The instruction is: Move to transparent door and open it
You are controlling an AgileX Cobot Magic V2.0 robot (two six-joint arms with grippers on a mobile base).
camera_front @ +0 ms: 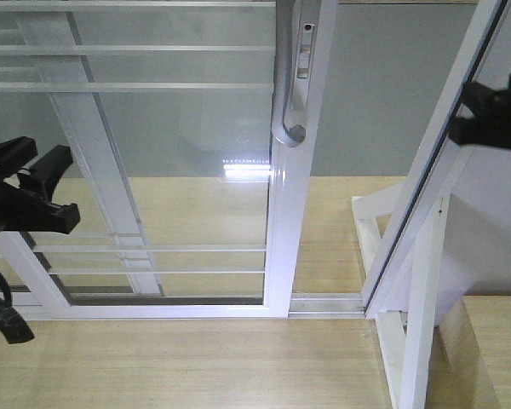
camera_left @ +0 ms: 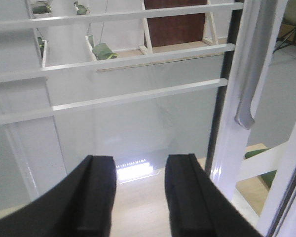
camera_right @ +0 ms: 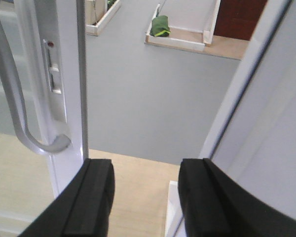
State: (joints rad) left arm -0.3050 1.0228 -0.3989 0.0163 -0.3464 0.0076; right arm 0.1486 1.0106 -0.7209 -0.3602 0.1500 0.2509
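Note:
The transparent door (camera_front: 179, 162) is clear glass with thin white bars in a white frame. Its stile (camera_front: 300, 170) carries a curved grey handle (camera_front: 286, 94) and a small lock plate (camera_front: 305, 51). A gap shows between the stile and the slanted white jamb (camera_front: 434, 162). My left gripper (camera_front: 30, 170) is open at the left, in front of the glass (camera_left: 138, 118), with the handle (camera_left: 251, 74) up to its right. My right gripper (camera_front: 490, 111) is open by the jamb. In the right wrist view it (camera_right: 145, 165) faces the gap, the handle (camera_right: 10, 94) to its left. Neither gripper touches the door.
A second white-framed glass panel (camera_front: 89, 145) stands behind the door. The bottom track (camera_front: 324, 303) runs across the wooden floor. White wooden braces (camera_front: 422, 290) prop the jamb at the right. Beyond lie a grey floor, green bundles (camera_right: 160, 25) and a brown door (camera_right: 241, 17).

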